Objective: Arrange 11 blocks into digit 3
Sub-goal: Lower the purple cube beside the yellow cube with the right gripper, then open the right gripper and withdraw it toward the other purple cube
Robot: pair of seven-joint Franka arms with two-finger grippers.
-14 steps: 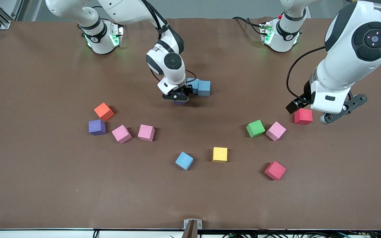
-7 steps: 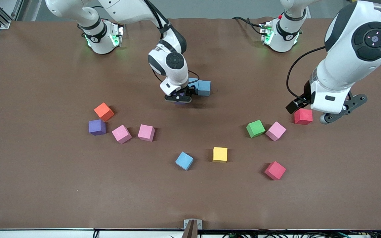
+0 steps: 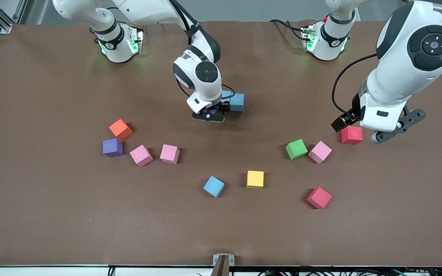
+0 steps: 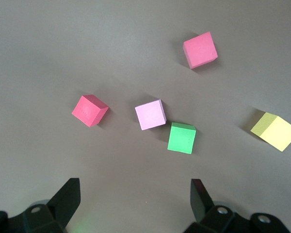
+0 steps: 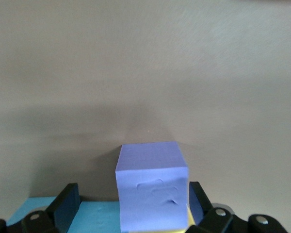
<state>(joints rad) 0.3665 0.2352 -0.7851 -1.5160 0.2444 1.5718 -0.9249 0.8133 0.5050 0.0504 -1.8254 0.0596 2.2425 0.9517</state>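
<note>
**Purple foam block going in beside the blue ones**

Purple foam is sitting between the spread jaws of my right gripper point(image 3: 210, 114), in the upper middle of the frame. The purple block point(image 5: 153, 184) is resting just beside the light blue blocks point(image 3: 237, 102). One finger is standing clear of it, so I am not gripping. I am judging that a straight lift is best here, since any sideways drift could nudge the row. My left gripper point(image 4: 136, 206) is waiting with its jaws wide over the red block point(image 3: 351, 135).
</note>
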